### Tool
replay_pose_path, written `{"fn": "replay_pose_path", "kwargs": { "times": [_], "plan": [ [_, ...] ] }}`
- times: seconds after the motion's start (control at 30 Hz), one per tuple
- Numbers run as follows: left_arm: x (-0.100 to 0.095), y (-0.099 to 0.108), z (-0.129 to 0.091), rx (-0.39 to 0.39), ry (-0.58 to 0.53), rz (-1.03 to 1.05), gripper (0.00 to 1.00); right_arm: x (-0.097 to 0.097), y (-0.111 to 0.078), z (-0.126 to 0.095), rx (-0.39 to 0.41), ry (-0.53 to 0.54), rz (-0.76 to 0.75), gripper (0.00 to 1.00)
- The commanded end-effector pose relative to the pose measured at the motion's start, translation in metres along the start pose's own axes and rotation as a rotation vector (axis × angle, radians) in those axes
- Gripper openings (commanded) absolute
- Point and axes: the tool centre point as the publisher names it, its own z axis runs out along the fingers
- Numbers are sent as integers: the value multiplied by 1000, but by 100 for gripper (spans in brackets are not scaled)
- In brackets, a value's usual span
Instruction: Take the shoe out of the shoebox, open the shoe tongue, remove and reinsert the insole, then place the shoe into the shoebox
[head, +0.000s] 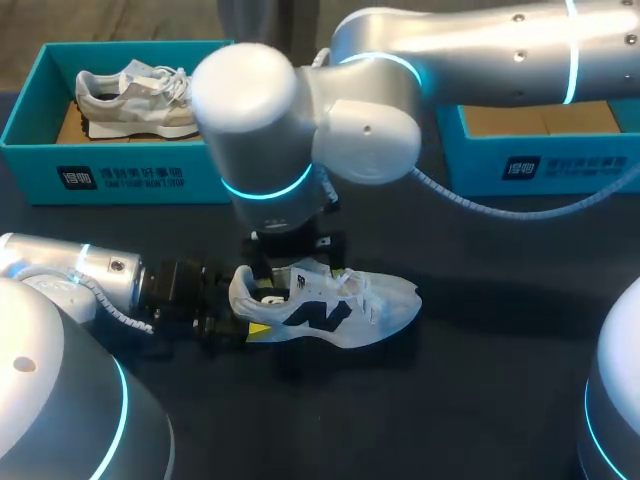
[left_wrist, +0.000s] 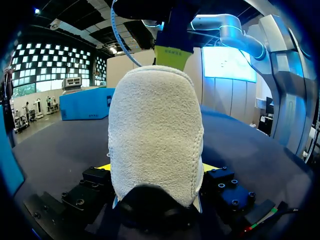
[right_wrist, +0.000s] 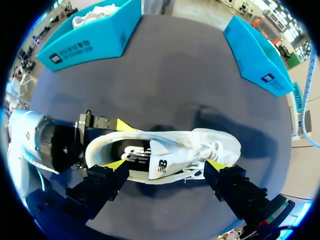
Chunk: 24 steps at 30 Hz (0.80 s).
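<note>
A white shoe (head: 335, 305) with a dark logo stands on its sole on the black table, toe pointing right. My left gripper (head: 248, 312) comes in from the left and is shut on the shoe's heel (left_wrist: 155, 140), one yellow tip on each side. My right arm (head: 300, 130) reaches in from the upper right and hangs over the shoe. Its gripper (right_wrist: 166, 165) is open wide just above the shoe (right_wrist: 165, 152), one finger by the heel opening and one by the laces. The dark insole (right_wrist: 134, 152) and the white tongue (right_wrist: 161, 164) show inside the shoe.
A teal shoebox (head: 120, 175) at the back left holds a second, grey-white shoe (head: 135, 98). Another teal box (head: 560, 165) stands at the back right. Bare black table lies in front of and to the right of the shoe.
</note>
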Motion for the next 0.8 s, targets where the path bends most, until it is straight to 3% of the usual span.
{"fn": "replay_pose_path", "kwargs": {
  "times": [0.03,0.37,0.6,0.67,0.73,0.8],
  "plan": [
    [3,5,3,-2,2,-1,0,7,-8,7,-21,-144,262,100],
    [3,5,3,-2,2,-1,0,-4,-5,23,16,-276,291,100],
    [3,5,3,-2,2,-1,0,-16,-9,16,36,-356,322,100],
    [3,5,3,-2,2,-1,0,-21,-11,10,43,-381,334,81],
    [3,5,3,-2,2,-1,0,-25,-12,5,46,-393,341,47],
    [3,5,3,-2,2,-1,0,-30,-13,3,44,-395,349,33]
  ]
}}
